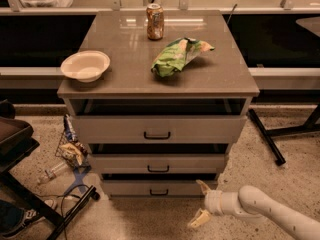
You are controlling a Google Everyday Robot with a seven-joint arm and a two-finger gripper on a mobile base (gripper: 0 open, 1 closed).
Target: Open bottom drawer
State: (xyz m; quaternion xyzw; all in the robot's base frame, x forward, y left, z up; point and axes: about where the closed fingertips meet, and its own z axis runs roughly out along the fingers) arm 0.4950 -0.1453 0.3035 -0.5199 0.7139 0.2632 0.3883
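Three-drawer desk [125, 81] mid-view, grey-brown top. On it: orange soda can [155, 21] upright at the back, white bowl [85, 65] near the left edge, crumpled green chip bag [180, 55] lying right of centre. Floor [150, 224] speckled. Left of the desk, a small wire basket [71, 151] stuffed with wrappers, a clear bottle [51, 172] lying beside it, and black chair legs [70, 211] running down to the bottom-left corner. On the right, a black frame leg [266, 136] angles across the floor, well apart from the drawers. Bottom drawer [130, 188] sits lowest of the three, just above the floor: shortest grey-beige front, small dark bar handle [159, 192] at centre, a thin dark gap above it. White arm [272, 211] enters from the lower right. End effector [201, 203] is low, in front of the drawer's right end, fingers spread wide and holding nothing; upper finger [202, 186] overlaps the drawer front, contact unclear; lower finger [199, 219] is close to the floor. Handle unobstructed, left of the end effector.
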